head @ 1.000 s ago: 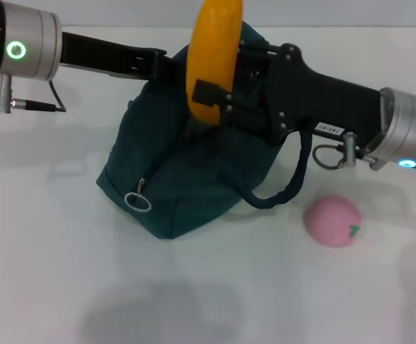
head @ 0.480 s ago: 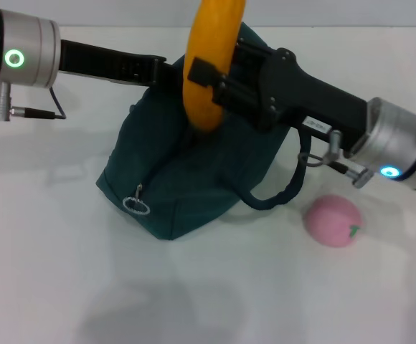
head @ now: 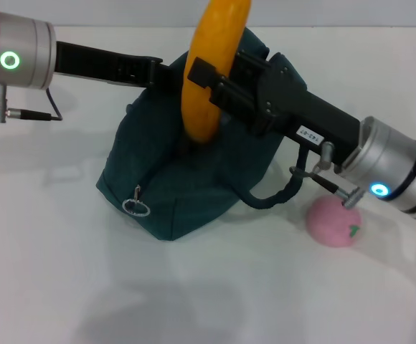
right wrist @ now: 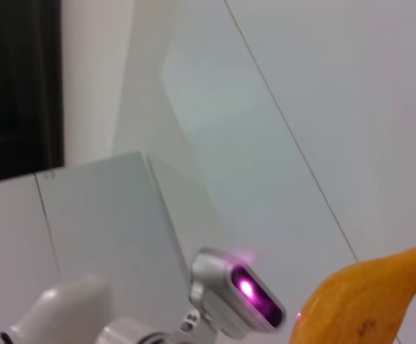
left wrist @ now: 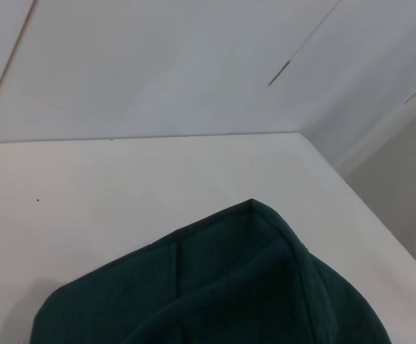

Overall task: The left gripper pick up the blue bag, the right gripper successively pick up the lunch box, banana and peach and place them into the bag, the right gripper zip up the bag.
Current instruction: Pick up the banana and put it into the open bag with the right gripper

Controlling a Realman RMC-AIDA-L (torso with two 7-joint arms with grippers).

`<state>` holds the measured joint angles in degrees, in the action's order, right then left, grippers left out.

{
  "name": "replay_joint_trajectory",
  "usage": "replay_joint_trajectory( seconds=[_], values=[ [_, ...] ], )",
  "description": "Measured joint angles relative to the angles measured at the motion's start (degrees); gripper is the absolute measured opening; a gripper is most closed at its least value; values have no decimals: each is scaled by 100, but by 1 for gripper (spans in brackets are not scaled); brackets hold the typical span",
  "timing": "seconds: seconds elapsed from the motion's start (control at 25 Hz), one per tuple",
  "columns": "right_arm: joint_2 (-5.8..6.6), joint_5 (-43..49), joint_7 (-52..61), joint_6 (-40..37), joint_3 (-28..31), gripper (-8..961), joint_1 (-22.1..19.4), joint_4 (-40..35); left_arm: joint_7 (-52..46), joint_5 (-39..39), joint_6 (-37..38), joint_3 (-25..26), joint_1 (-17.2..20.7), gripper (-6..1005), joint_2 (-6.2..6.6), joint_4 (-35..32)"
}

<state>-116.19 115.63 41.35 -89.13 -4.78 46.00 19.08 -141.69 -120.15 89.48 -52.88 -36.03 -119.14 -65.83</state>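
Observation:
The blue bag (head: 186,172) stands on the white table, its top edge held up by my left gripper (head: 166,74), which reaches in from the upper left. In the left wrist view the bag's fabric (left wrist: 215,287) fills the near part. My right gripper (head: 202,77) is shut on the banana (head: 211,64), which stands nearly upright with its lower end at the bag's mouth. The banana (right wrist: 366,308) also shows in the right wrist view. The peach (head: 333,222) lies on the table right of the bag, just under my right wrist. The lunch box is out of view.
A loose bag handle (head: 276,197) loops out toward the peach. The zipper's ring pull (head: 136,208) hangs on the bag's near left side. White table (head: 208,301) stretches in front of the bag.
My right wrist has swung down toward the peach. The banana has tilted slightly and its lower end has sunk a little toward the bag's mouth. The left arm has barely moved.

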Motion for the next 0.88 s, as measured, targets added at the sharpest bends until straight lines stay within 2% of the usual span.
replay_joint_trajectory(
  seconds=[0.28, 0.88],
  values=[
    [0, 281, 12, -137, 26, 510, -183, -40, -16, -16, -14, 6, -26, 55, 7, 0],
    [-1, 549, -40, 319, 23, 540, -201, -145, -60, 3, -17, -20, -71, 55, -12, -2]
  ],
)
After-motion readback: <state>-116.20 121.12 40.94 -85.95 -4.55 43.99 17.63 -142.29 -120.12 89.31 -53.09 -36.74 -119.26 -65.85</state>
